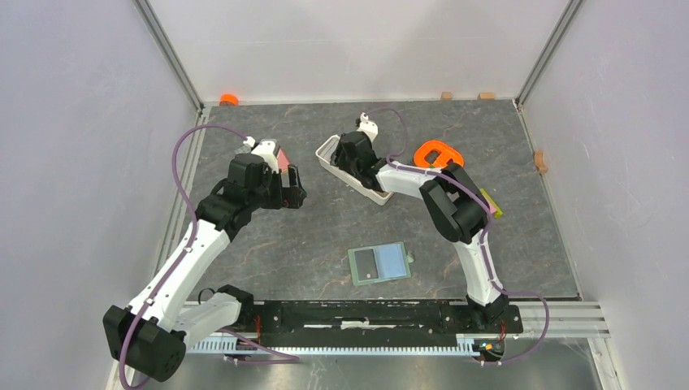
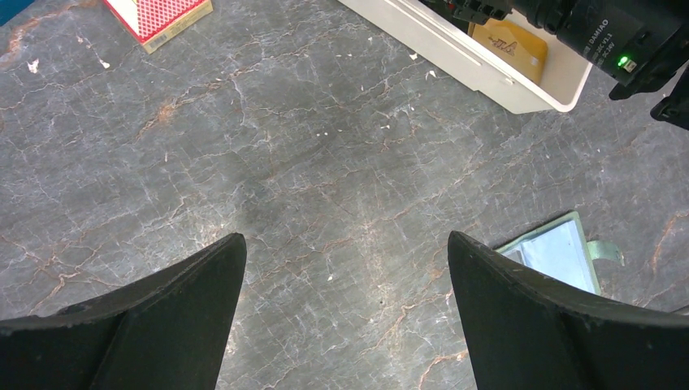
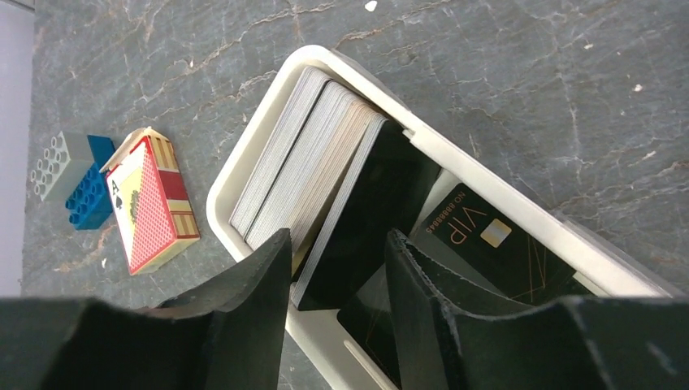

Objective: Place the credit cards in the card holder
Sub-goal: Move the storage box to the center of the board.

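Here, right end effector (image 3: 337, 241), above black card (image 3: 374, 187)

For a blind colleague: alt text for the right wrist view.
The right tool, open, reaches into a white tray, its fingers either side of a black card leaning on a card stack. A VIP card lies in the tray; a red card box and toy bricks sit outside.

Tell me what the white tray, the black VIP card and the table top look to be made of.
White tray: likely moulded plastic, matte, with a smooth rounded rim and corners.
Black VIP card: probably plastic, slight sheen, thin and flat, with a gold chip and gold print.
Table top: dark grey with rust veins like slate; could be real stone or a printed mat.
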Controlling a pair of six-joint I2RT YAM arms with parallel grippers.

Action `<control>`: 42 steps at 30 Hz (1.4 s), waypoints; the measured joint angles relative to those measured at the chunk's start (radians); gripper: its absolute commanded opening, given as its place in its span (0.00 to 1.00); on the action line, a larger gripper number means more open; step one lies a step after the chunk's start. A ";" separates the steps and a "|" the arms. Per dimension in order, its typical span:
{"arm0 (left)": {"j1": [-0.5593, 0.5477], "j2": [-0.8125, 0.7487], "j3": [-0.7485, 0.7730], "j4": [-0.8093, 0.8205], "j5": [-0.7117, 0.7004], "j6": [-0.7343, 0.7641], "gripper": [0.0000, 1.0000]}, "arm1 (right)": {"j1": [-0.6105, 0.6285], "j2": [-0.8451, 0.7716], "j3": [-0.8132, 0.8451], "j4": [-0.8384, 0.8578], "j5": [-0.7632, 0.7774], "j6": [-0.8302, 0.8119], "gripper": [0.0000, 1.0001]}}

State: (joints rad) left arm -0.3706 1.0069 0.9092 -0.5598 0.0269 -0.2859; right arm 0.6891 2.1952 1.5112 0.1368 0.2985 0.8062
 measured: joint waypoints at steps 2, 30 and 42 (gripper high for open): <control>0.000 0.000 0.000 0.000 0.000 0.000 1.00 | 0.001 -0.005 -0.029 0.029 0.004 0.011 0.57; 0.000 0.027 0.000 0.000 0.000 0.001 1.00 | -0.059 -0.488 -0.602 0.065 0.080 -0.172 0.76; 0.000 0.037 0.000 0.000 0.000 0.008 1.00 | -0.196 -0.495 -0.610 0.027 0.069 -0.337 0.75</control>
State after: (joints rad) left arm -0.3706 1.0443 0.9092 -0.5598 0.0273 -0.2775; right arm 0.4931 1.7004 0.9009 0.1638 0.3672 0.4694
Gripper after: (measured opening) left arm 0.994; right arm 0.755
